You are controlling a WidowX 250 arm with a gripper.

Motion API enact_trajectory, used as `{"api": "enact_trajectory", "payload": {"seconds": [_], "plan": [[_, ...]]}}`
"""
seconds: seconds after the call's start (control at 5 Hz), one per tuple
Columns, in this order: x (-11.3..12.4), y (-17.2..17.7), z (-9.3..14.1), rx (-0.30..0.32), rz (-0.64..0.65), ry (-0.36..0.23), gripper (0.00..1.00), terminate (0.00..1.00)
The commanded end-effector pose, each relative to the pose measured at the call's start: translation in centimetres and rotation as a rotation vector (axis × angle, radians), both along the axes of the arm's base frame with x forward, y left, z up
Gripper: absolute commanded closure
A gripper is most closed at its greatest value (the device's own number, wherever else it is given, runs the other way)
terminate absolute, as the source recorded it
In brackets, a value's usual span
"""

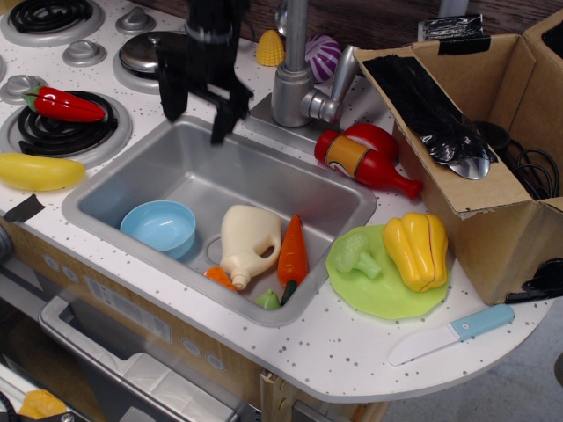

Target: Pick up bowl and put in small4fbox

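The light-blue bowl (158, 226) lies upright in the front left corner of the grey sink (114, 176). The brown cardboard small4fbox (493, 198) stands at the right of the counter, with black tape on its raised flap. My black gripper (195, 117) hangs open over the sink's back left edge, fingers pointing down, well above and behind the bowl. It holds nothing.
In the sink next to the bowl lie a cream jug (248, 244) and a carrot (293, 252). A tap (295, 70) stands behind the sink. A ketchup bottle (365, 163), a green plate (374, 290) with a yellow pepper, and a knife (453, 334) lie towards the box.
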State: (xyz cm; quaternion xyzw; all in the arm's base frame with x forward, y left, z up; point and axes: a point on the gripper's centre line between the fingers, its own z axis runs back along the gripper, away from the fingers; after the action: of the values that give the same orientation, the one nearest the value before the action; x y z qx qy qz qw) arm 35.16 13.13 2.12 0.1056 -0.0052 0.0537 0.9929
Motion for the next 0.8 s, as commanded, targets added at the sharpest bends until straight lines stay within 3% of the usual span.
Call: {"api": "enact_trajectory", "payload": {"seconds": [0.0,0.2,0.6], "plan": [[-2.3,0.2,-0.4,-0.01,0.105,-0.115,0.0,0.0],[-3.4,0.6,-2.4,-0.066,0.125,-0.111,0.0,0.0],[-4.1,-0.5,-4.4,-0.123,0.176,-0.134,0.0,0.0]]}}
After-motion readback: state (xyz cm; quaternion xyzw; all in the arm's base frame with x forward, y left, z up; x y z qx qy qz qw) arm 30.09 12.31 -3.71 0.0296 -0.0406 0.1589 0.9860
